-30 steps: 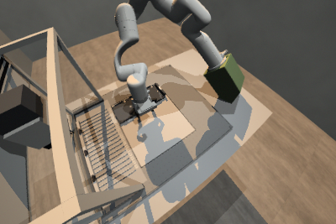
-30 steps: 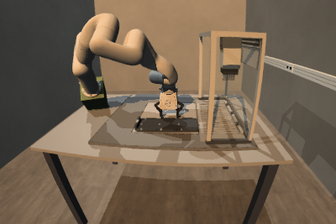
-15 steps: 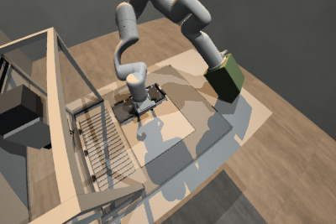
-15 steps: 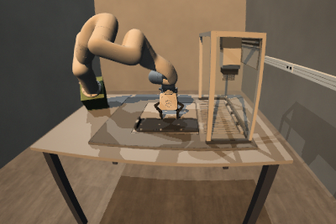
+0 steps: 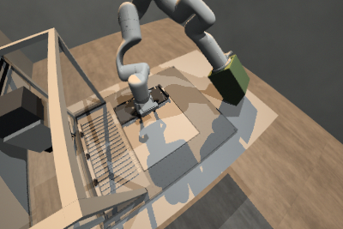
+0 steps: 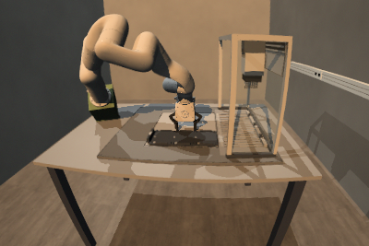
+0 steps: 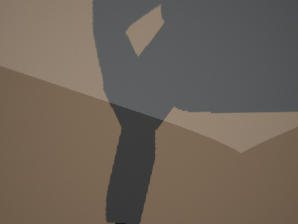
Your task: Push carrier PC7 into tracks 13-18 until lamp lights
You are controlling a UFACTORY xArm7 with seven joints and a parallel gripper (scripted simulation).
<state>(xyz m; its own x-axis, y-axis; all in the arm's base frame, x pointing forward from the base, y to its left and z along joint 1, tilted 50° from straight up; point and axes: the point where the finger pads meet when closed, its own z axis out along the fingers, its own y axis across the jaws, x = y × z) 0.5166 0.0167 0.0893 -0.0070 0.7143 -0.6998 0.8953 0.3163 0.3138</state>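
Carrier PC7 (image 6: 184,138) lies flat on the surface (image 6: 69,151), a dark tray just left of the loading rails (image 6: 242,131) in the exterior view, not yet in the tracks. Handle end sits on the arm-base side; can't make out the handle itself at this size. End effector (image 6: 185,126) hangs right above the carrier's far edge, fingers spread fully wide, nothing between them. Contact with the carrier: can't tell from here (wrist view shows only shadow on the mat, no fingers, no carrier). Rails sit inside the wooden frame (image 6: 232,94); tile numbers and the lamp are too small to read.

Step in hand looks like nudging the carrier sideways from its far long side, toward the exterior camera, to line it up with the tracks before shoving. To do the shove well after that: set the fingers low against the handle side, centred across the carrier's width, then push straight along the track direction so it doesn't yaw and jam on a rail edge. Keep some downward bias so it seats in the tracks.
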